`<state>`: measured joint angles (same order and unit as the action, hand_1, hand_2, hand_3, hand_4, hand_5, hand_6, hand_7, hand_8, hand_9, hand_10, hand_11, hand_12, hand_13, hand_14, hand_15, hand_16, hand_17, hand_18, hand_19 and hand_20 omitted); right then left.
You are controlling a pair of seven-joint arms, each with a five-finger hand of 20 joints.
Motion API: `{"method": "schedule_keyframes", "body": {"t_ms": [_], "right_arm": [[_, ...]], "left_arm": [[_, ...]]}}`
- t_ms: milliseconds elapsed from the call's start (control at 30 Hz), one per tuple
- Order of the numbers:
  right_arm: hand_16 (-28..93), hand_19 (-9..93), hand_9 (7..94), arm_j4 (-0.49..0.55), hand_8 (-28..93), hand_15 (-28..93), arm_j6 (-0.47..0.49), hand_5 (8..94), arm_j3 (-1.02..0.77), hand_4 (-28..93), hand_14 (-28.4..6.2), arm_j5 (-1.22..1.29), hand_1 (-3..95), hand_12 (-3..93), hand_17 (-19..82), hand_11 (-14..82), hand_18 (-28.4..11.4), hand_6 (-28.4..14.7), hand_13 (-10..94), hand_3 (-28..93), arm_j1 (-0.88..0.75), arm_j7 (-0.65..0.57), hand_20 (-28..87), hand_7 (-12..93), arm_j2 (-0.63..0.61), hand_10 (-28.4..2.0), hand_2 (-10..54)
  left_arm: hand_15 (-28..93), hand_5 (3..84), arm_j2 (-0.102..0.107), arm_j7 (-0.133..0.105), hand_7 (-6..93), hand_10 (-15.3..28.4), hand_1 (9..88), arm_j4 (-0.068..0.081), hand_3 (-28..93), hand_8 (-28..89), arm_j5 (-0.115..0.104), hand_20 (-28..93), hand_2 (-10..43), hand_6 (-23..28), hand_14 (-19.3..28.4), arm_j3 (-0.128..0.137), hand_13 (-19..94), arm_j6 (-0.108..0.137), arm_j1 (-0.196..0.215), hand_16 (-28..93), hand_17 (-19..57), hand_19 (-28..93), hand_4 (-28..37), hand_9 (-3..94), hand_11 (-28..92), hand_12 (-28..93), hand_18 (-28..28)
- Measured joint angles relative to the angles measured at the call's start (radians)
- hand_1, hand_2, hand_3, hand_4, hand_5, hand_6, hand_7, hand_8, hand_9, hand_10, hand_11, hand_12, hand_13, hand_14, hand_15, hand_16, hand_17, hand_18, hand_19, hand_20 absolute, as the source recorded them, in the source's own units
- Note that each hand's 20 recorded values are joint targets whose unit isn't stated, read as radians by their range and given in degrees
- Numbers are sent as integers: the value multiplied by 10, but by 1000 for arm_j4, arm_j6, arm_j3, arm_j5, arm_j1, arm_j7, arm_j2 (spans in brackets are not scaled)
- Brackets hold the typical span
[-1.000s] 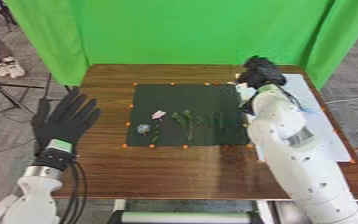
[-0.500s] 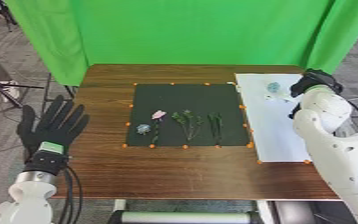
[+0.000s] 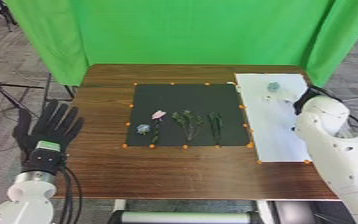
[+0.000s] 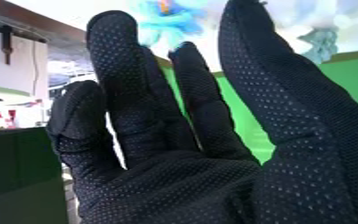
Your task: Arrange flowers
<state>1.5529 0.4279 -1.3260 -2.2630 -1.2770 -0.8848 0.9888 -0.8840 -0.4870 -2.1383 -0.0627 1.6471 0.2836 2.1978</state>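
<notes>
In the head view my right hand [image 3: 310, 96] is at the white sheet's right edge, partly hidden by its arm. The right wrist view has that hand [image 4: 180, 185] open, fingers nearly straight, thumb apart, and a bright blue flower [image 4: 177, 20] beyond the fingertips. On the white sheet [image 3: 273, 135] lie a pale blue flower [image 3: 273, 87] and small white blooms [image 3: 287, 95]. The black mat [image 3: 184, 95] bears a small blue flower [image 3: 143, 129], a pink flower [image 3: 159, 115], leafy green stems [image 3: 189, 123] and a narrow green sprig [image 3: 215, 125]. My left hand [image 3: 44, 135] is open left of the mat.
Small orange markers line the edges of the mat and sheet. The brown wooden table [image 3: 167, 172] extends in front of the mat. A green curtain [image 3: 193, 32] hangs behind the table, and a tripod [image 3: 2, 92] stands on the floor at the left.
My right hand has moved from the white sheet's far left corner to its right edge, then slightly nearer, uncovering the pale blue flower. My left hand has shifted outward to the left and slightly nearer.
</notes>
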Motion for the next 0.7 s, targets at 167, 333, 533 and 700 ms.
{"method": "schedule_keyframes", "body": {"t_ms": [167, 333, 533, 700], "right_arm": [[331, 932, 602, -16, -108, 514, 1, 578, 2, -282, -93, -1, 542, 150, 394, 153, -240, -61, 649, 738, -8, -1, 339, 146, 4, -173, -95], [383, 932, 724, -30, -37, 495, -33, 651, 6, -282, -70, -16, 593, 267, 410, 142, -228, -44, 688, 711, -11, -2, 346, 209, 7, -130, -95], [349, 932, 822, -48, 66, 540, -138, 714, 9, -282, -82, -40, 586, 384, 440, 111, -218, -32, 732, 714, -26, -2, 376, 337, 10, -113, -95], [353, 932, 832, -45, 86, 539, -205, 722, 11, -282, -79, -63, 587, 391, 444, 109, -217, -32, 740, 730, -54, 1, 380, 362, 13, -113, -95]], "left_arm": [[411, 366, 3, -5, 162, 136, 248, 0, 717, -108, -6, 82, 138, 72, 153, -2, 267, 0, 0, -97, -56, 383, -283, 363, 242, 95, 142], [415, 371, 3, -5, 162, 137, 248, 0, 717, -108, -8, 82, 139, 72, 155, -2, 269, 0, 0, -99, -56, 385, -283, 366, 241, 93, 142], [416, 373, -11, 14, 158, 138, 247, 1, 718, -108, 0, 81, 138, 73, 156, 4, 268, -4, -1, -100, -56, 386, -283, 366, 239, 92, 142], [414, 372, -13, 21, 154, 138, 246, 2, 716, -107, 0, 81, 137, 72, 156, 7, 268, -18, 0, -101, -56, 385, -283, 365, 234, 91, 142]]}}
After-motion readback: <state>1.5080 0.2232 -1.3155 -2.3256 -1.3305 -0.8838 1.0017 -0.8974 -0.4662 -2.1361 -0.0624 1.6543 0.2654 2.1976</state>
